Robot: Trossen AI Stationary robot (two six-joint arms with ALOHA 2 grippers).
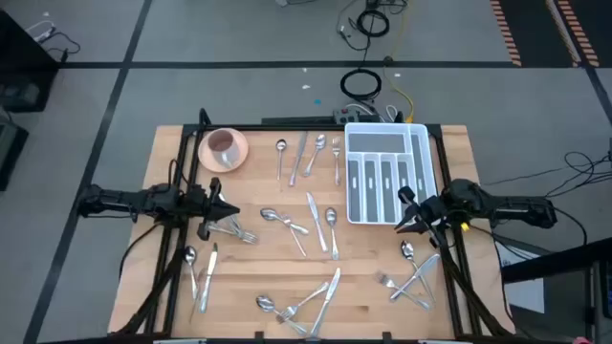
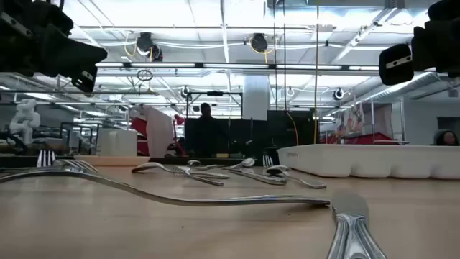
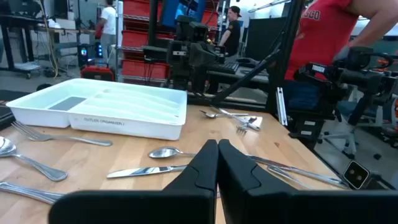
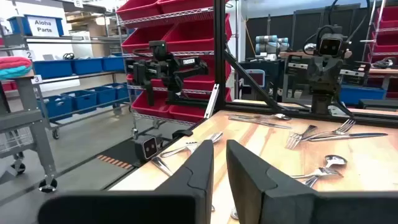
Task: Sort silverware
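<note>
Above scattered silverware point(image 1: 308, 222), left gripper point(image 1: 232, 212) shut empty, right gripper point(image 1: 402, 225) seemingly slightly parted.

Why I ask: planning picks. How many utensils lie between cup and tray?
4: a spoon nearest the cup, then a knife, a second spoon, and a fork nearest the tray.

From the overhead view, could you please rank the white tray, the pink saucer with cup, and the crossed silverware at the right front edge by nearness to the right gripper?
Measured from the right gripper:
1. White tray, right beside it, toward the table's back.
2. Crossed silverware, in front of it, near the table's right front edge.
3. Pink saucer with cup, far across at the back left corner.
</note>
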